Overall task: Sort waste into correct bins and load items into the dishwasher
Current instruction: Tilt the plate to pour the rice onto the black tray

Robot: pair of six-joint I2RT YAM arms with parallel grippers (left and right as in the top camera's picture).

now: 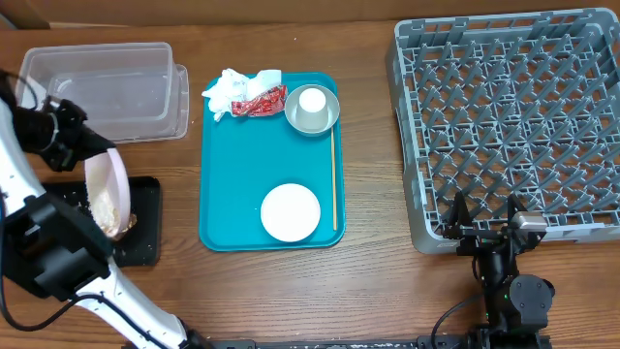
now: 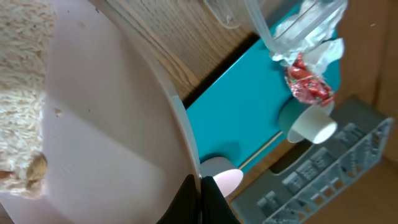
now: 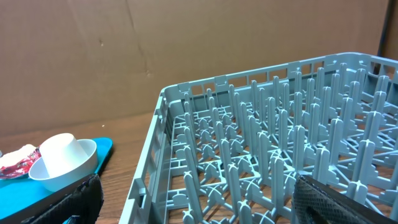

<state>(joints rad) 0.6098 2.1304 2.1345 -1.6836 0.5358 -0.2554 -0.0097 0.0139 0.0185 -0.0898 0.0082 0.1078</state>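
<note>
My left gripper point(image 2: 200, 200) is shut on the rim of the large whitish-pink plate point(image 1: 108, 189). It holds the plate tilted on edge over the black tray point(image 1: 147, 199). Pale rice crumbs point(image 2: 25, 74) cling to the plate, and a brown scrap point(image 1: 131, 223) lies at its lower edge. The clear tub point(image 1: 107, 87) stands behind. On the teal tray point(image 1: 232, 165) are white napkins point(image 1: 228, 89), a red wrapper point(image 1: 260, 102), a white cup point(image 1: 312, 101) inside a bowl point(image 1: 327, 121), and a small white bowl. My right gripper point(image 1: 484, 221) is open and empty at the grey dish rack's point(image 1: 513, 116) front left corner.
A thin wooden stick point(image 1: 334, 174) lies along the teal tray's right side. The right wrist view shows the rack's upright pegs point(image 3: 267, 155) just ahead, with the cup and bowl point(image 3: 62, 163) to the left. Bare wooden table lies between the teal tray and the rack.
</note>
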